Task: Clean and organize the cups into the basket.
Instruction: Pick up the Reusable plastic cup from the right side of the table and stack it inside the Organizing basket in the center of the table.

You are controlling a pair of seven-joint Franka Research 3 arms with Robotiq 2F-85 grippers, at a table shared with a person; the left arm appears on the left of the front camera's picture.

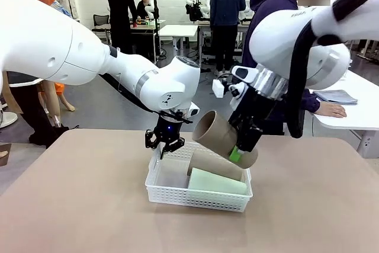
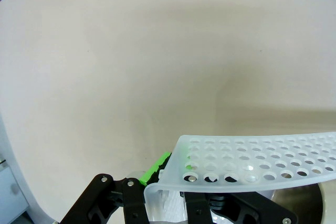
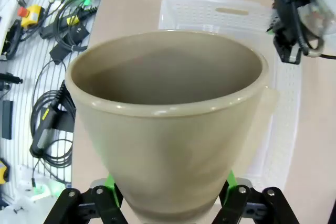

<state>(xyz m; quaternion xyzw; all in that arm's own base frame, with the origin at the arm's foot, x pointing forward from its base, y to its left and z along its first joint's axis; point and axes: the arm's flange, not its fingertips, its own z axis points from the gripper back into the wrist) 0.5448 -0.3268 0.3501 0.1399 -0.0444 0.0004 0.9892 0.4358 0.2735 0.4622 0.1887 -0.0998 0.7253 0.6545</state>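
Note:
My right gripper (image 1: 240,149) is shut on a tan-brown cup (image 1: 222,137). It holds the cup tilted above the white lattice basket (image 1: 195,197), mouth toward the left. In the right wrist view this cup (image 3: 168,129) stands between the green-padded fingers (image 3: 111,183), with the basket (image 3: 226,11) behind it. A pale mint green cup (image 1: 216,182) lies on its side in the basket, and another tan cup (image 1: 216,164) seems to lie beside it. My left gripper (image 1: 166,141) is shut on the basket's far left rim. The left wrist view shows the lattice wall (image 2: 262,161) clamped in that gripper (image 2: 168,182).
The basket sits mid-table on the tan tabletop (image 1: 77,199), with bare surface to the left, right and front. A person in a dark top (image 1: 269,10) stands beyond the far edge, one hand (image 1: 331,109) on a white side table. Cables lie on a ribbed metal surface beside the tabletop (image 3: 47,51).

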